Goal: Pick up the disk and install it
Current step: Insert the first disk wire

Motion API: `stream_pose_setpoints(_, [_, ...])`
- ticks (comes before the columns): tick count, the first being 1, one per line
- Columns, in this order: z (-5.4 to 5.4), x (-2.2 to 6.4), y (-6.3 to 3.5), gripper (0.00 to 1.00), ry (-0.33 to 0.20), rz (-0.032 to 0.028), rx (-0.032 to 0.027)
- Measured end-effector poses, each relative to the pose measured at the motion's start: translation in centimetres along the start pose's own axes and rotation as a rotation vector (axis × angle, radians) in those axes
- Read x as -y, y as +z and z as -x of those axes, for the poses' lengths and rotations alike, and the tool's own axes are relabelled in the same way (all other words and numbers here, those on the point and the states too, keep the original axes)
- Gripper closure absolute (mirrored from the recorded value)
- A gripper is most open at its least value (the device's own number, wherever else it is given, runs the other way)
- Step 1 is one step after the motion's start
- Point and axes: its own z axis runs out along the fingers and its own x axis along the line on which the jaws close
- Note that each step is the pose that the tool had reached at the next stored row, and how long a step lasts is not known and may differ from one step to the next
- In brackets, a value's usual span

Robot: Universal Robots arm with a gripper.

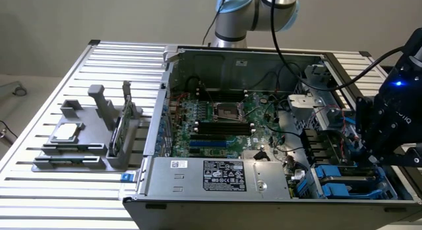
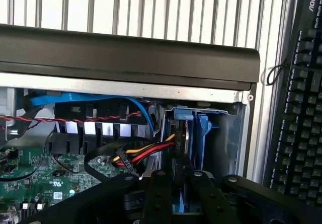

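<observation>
The disk (image 2: 187, 133) stands on edge in the drive bay at the corner of the open computer case, a thin silver slab with blue carrier rails (image 2: 203, 133) beside it. My gripper (image 2: 179, 186) reaches down over it, and its two black fingers (image 2: 158, 189) sit close against either side of the disk's edge, closing on it. In the exterior view the gripper's dark body (image 1: 379, 141) hangs over the blue drive carriers (image 1: 343, 183) at the case's near right corner, and its fingertips are hidden there.
A bundle of red, yellow and black cables (image 2: 146, 151) runs right beside the fingers. The motherboard (image 1: 218, 126) fills the case's middle, and a long grey box with a white sticker (image 1: 218, 178) lies along the front. A grey fixture with a processor chip (image 1: 66, 133) sits at the exterior view's left. A black keyboard (image 2: 297, 108) lies outside the case.
</observation>
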Motion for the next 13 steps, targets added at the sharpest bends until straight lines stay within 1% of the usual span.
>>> stream_pose_setpoints(1, [0.01, -0.03, 0.01, 0.83, 0.000, -0.0001, -0.0001])
stream_pose_setpoints(2, [0.01, -0.06, 0.00, 0.89, 0.000, -0.0002, -0.0001])
stream_pose_setpoints(8, [0.12, -0.58, 0.03, 0.89, 0.000, -0.0035, -0.0020])
stream_pose_setpoints(11, [0.24, -0.97, 0.04, 0.89, 0.000, -0.0042, -0.0048])
stream_pose_setpoints(13, [0.28, -1.02, 0.05, 0.89, 0.001, -0.0042, -0.0060])
